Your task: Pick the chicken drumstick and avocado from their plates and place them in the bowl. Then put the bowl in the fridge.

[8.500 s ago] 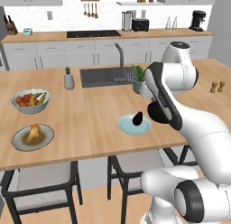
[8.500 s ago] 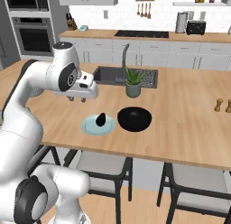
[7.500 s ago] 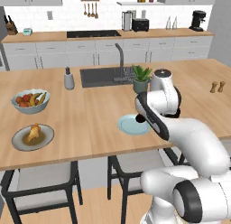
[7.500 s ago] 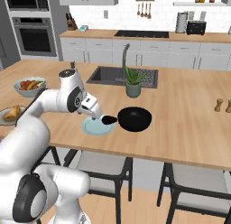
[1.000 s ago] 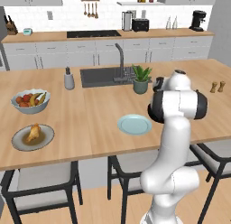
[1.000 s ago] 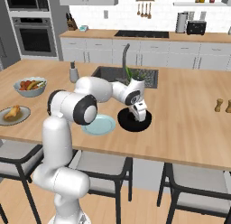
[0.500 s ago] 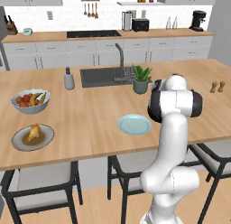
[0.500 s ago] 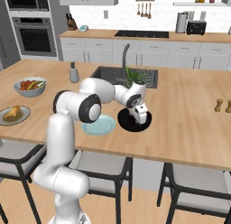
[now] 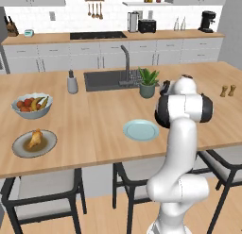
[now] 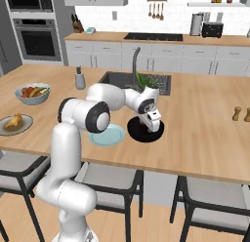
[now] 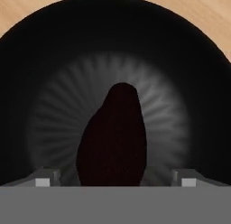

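Avocado (image 11: 113, 137) is released into bowl (image 11: 49, 60); gripper (image 11: 113, 179) is spread wide, empty; drumstick (image 9: 34, 138) is seen far left.

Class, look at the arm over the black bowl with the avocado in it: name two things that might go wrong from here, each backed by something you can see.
1. The gripper stands open, low inside the bowl, with the avocado between its fingertips. Lifting at a slant might nudge the avocado or tip the bowl.
2. The chicken drumstick waits on its grey plate far across the counter. The long swing there passes near the fruit bowl and might clip it.
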Tool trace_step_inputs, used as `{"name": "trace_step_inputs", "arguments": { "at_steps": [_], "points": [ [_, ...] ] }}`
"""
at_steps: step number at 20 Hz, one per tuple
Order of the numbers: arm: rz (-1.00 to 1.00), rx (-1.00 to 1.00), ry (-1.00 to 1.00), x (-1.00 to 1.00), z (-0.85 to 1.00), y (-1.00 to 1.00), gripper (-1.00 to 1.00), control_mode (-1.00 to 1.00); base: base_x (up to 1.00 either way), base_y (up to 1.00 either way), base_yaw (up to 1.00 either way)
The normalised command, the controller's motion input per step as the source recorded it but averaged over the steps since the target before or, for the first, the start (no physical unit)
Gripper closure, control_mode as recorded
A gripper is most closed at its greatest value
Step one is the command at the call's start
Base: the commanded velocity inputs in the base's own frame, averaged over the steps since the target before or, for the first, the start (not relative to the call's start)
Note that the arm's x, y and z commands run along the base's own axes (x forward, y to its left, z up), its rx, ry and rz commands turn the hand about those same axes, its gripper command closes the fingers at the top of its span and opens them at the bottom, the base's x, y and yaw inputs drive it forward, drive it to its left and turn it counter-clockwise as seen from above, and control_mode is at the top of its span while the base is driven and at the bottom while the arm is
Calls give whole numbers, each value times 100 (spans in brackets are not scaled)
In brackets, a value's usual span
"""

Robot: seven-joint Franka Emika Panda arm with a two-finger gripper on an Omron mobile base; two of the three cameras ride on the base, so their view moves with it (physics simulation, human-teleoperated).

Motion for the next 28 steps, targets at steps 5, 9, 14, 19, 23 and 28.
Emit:
{"name": "trace_step_inputs", "arguments": {
  "at_steps": [5, 9, 14, 19, 23, 28],
  "points": [
    [11, 0, -8, -52, 73, 33, -100, -100, 0, 0, 0],
    [20, -5, -5, -100, 29, 81, -100, -100, 0, 0, 0],
    [17, -8, -7, -100, 6, 90, -100, -100, 0, 0, 0],
    [9, -4, -1, -87, 11, 58, -100, -100, 0, 0, 0],
    [12, -3, 0, -88, 5, 56, -100, -100, 0, 0, 0],
    [14, 0, 6, -27, 11, 47, -100, -100, 0, 0, 0]
  ]
}}
